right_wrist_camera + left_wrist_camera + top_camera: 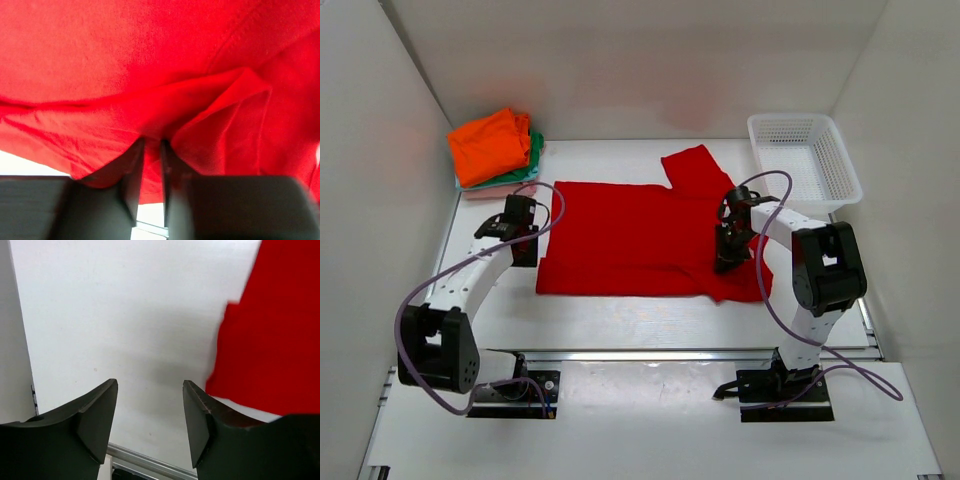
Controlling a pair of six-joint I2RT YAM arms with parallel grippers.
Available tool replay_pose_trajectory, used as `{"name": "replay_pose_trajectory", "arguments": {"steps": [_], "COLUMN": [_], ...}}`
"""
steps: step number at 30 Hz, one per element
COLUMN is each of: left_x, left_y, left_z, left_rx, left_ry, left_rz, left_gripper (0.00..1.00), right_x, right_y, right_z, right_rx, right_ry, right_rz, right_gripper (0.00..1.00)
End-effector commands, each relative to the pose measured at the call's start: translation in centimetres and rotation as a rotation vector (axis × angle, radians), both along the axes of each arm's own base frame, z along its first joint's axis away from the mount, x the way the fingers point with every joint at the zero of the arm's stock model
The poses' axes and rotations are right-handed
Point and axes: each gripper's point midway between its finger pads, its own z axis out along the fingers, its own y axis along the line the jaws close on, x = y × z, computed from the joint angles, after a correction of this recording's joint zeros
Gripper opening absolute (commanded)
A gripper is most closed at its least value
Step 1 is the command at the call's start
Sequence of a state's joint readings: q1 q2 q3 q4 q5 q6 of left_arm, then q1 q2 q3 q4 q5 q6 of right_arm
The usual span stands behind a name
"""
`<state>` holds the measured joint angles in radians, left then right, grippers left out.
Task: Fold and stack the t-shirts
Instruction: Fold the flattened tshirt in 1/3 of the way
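The bright red t-shirt (630, 240) lies spread on the white table, one sleeve pointing to the back. My right gripper (727, 262) is down on its right part, shut on a pinched fold of the red cloth (150, 125). My left gripper (523, 252) is open and empty over bare table just left of the shirt; the shirt's left edge (270, 340) shows beside its right finger. A folded stack sits at the back left: an orange shirt (488, 145) on top, a green one (534, 152) under it, a pale pink edge (485, 189) at the bottom.
A white plastic mesh basket (804, 160) stands at the back right. White walls close in the table on the left, back and right. A metal rail (670, 353) runs along the near edge by the arm bases.
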<state>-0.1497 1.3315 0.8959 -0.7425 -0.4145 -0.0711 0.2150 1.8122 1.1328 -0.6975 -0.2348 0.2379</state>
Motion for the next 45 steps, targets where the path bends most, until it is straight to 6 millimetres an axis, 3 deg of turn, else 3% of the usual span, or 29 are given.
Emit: {"name": "replay_pose_trajectory", "arguments": {"steps": [1,2,3,5,8,12,13,16,21,27,30,35,40,45], "left_x": [2.5,3.6,4.1,5.5,7.2,8.2,7.8,6.8,3.6,-1.7,-3.8,-7.4,-9.0,-9.3], "left_y": [-1.8,-3.2,-4.2,-8.2,-12.2,-15.1,-16.3,-17.6,-15.3,-12.8,-13.0,-13.1,-12.0,-10.6], "left_z": [4.4,5.6,5.8,7.2,6.3,2.2,0.8,-1.9,-6.4,-9.2,-9.5,-10.2,-10.1,-9.3], "left_rx": [-0.093,-0.145,-0.185,-0.324,-0.436,-0.476,-0.492,-0.494,-0.432,-0.495,-0.45,-0.514,-0.482,-0.461], "left_ry": [-0.144,-0.173,-0.185,-0.216,-0.196,-0.125,-0.088,-0.029,0.078,0.204,0.253,0.31,0.319,0.277], "left_rz": [0.002,-0.029,-0.034,-0.08,-0.112,-0.115,-0.121,-0.114,-0.003,0.186,0.162,0.245,0.279,0.333], "left_gripper": [0.65,0.62,0.58,0.54,0.5,0.44,0.45,0.45,0.48,0.49,0.51,0.49,0.5,0.5], "right_x": [-0.1,1.1,1.0,2.6,3.9,4.4,4.2,3.4,-0.2,-5.8,-7.9,-9.2,-11.2,-13.4], "right_y": [-4.1,-4.2,-4.3,-3.0,-2.0,-1.5,-1.5,-1.1,0.3,1.7,2.3,3.2,4.4,5.4], "right_z": [1.0,2.7,3.2,6.5,8.3,7.4,7.0,5.0,1.4,-1.3,-2.2,-2.4,-2.9,-2.7], "right_rx": [-0.236,-0.25,-0.262,-0.234,-0.219,-0.189,-0.198,-0.233,-0.249,-0.233,-0.217,-0.199,-0.192,-0.165], "right_ry": [-0.007,-0.065,-0.062,-0.149,-0.2,-0.161,-0.141,-0.11,-0.06,0.05,0.088,0.106,0.129,0.163], "right_rz": [-0.034,-0.057,-0.056,-0.068,-0.092,-0.116,-0.126,-0.122,-0.097,-0.052,-0.022,0.03,0.102,0.135], "right_gripper": [0.2,0.24,0.25,0.28,0.29,0.29,0.29,0.3,0.27,0.27,0.27,0.27,0.27,0.26]}}
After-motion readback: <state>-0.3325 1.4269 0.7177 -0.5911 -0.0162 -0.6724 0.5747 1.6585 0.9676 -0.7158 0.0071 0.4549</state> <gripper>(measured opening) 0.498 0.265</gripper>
